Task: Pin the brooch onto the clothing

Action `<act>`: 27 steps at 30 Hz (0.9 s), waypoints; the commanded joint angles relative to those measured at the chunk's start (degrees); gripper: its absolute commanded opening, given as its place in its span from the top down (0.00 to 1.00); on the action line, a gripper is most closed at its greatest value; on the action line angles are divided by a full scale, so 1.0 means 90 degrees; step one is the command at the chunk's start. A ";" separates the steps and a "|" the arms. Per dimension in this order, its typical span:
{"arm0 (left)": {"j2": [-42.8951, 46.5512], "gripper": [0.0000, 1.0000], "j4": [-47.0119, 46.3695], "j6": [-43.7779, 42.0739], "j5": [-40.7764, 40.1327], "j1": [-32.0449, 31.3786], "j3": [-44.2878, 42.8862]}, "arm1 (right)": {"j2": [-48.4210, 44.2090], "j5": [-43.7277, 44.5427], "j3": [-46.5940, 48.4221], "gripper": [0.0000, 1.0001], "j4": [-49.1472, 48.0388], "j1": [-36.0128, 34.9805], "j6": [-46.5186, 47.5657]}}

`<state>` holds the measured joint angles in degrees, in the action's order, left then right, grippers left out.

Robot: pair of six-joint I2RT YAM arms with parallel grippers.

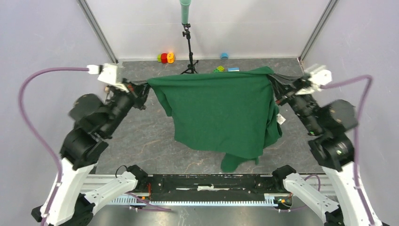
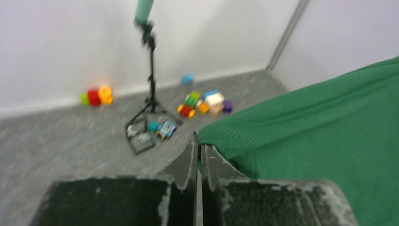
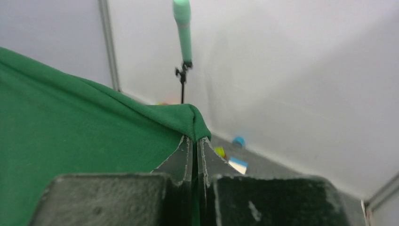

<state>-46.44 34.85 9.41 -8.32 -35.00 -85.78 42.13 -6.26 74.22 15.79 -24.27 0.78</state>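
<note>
Dark green soft T-shirt [image 1: 219, 113] hangs spread between left pincer [image 2: 198, 141] and right pincer [image 3: 194, 139], both clenched on its top edge; the spreading step probably next calls for lowering it flat onto the grey counter [image 1: 141, 136].

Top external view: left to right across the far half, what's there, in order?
Left gripper → red, yellow and green toy cluster → black tripod stand with teal pole → small blue round piece → right gripper. Both grippers clamp the large dark green fabric T-shirt, spanning the middle.
</note>
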 commanded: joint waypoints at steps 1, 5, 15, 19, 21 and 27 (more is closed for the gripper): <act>-0.0645 0.98 0.0354 0.0239 -0.2455 0.0275 0.1333 | 0.0567 0.1875 -0.1255 1.00 -0.0813 0.0197 0.0305; -0.1297 0.91 0.0493 0.1319 -0.2151 0.0866 0.2320 | 0.1720 0.1808 -0.1885 0.66 -0.0869 0.0202 0.0087; 0.0177 0.08 0.0137 0.2247 -0.0648 0.0862 0.4176 | 0.0945 0.1942 -0.3744 0.02 -0.0108 0.0207 -0.0410; 0.0324 0.03 -0.0002 0.2939 0.0241 0.0862 0.4876 | 0.0738 0.2709 -0.4508 0.02 0.0310 0.0206 -0.1024; 0.0200 0.02 0.0000 0.3213 0.0504 0.0844 0.5186 | 0.0720 0.2991 -0.4843 0.02 0.0401 0.0231 -0.1291; -0.0018 0.02 0.0415 0.3713 0.0406 0.0449 0.5692 | 0.0623 0.2637 -0.5375 0.02 0.0394 0.0852 -0.1808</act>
<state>-47.35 37.30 36.69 -5.98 -28.53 -35.79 48.75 17.04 27.11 19.86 -20.40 -10.57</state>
